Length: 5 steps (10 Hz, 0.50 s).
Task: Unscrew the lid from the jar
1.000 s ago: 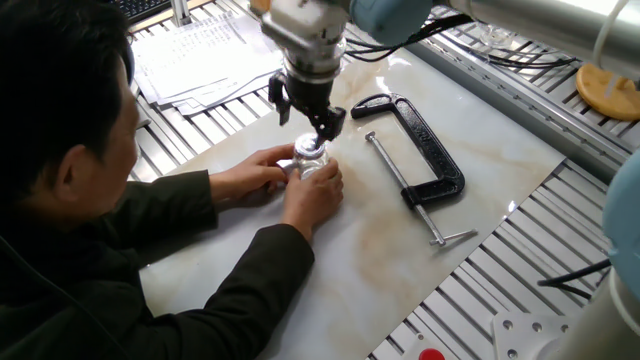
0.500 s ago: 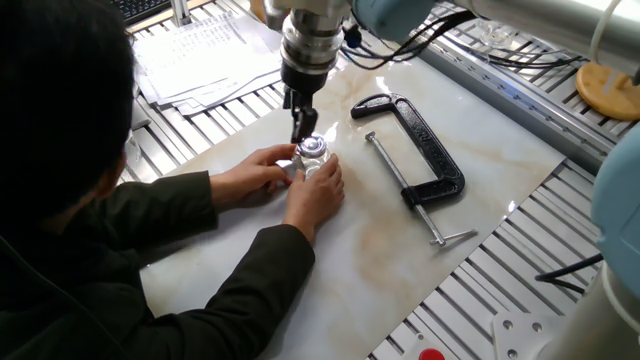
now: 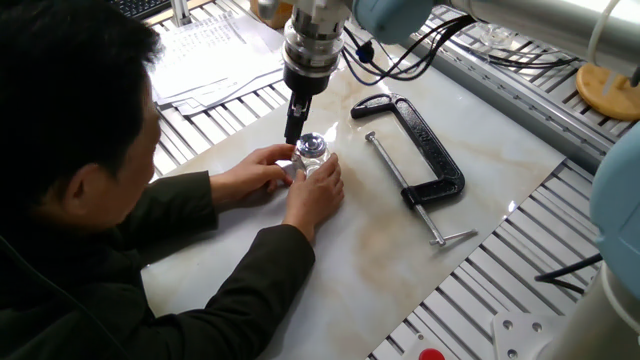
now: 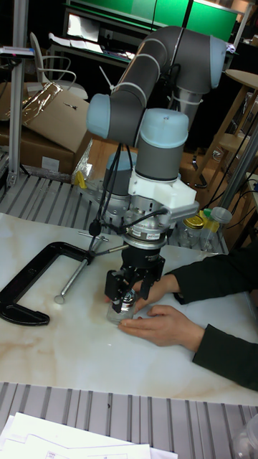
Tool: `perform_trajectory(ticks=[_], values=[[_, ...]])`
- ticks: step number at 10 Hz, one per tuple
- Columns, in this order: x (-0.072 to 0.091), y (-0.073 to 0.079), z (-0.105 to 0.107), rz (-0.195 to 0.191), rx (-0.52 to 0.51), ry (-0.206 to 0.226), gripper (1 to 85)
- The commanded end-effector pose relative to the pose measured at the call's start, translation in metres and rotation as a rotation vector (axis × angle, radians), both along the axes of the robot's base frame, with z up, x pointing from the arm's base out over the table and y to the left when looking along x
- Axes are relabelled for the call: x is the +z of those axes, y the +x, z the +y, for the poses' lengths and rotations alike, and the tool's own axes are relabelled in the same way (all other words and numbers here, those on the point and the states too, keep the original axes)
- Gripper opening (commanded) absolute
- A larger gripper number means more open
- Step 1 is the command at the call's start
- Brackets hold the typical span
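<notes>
The claw (image 4: 127, 300) pinches the lid (image 3: 312, 145) atop the jar (image 3: 314, 164), right under it on the counter (image 3: 380, 240). A man's hands (image 3: 315, 193) steady the jar; a clamp (image 3: 425, 165) lies beside.

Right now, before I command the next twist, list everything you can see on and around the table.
Small clear glass jar: one, centre of the marble-look slab, held between a person's hands.
Shiny silvery lid: one, on the jar's top.
Black metal C-clamp: one, lying flat on the slab beside the jar.
Printed white papers: a few sheets, on the slatted table past the slab.
Tan wooden disc: one, far edge of the table.
Brown cardboard boxes: background in the tall view.
Person's hands: two, bare, cupping the jar.
Gripper: one, black fingers down around the lid; whether they clamp it cannot be told.
</notes>
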<state>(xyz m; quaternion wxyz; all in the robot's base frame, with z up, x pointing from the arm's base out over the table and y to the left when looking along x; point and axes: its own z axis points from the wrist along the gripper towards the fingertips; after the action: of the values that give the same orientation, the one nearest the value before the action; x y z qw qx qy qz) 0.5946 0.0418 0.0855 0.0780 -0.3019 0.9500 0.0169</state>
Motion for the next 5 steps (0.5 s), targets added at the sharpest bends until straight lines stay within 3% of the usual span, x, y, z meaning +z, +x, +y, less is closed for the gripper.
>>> perform_trajectory(ticks=[1,5], values=[[-0.001,-0.014,-0.005,0.053,-0.155,-0.009,71.0],[-0.005,-0.021,0.007,0.063,-0.206,0.001,69.3]])
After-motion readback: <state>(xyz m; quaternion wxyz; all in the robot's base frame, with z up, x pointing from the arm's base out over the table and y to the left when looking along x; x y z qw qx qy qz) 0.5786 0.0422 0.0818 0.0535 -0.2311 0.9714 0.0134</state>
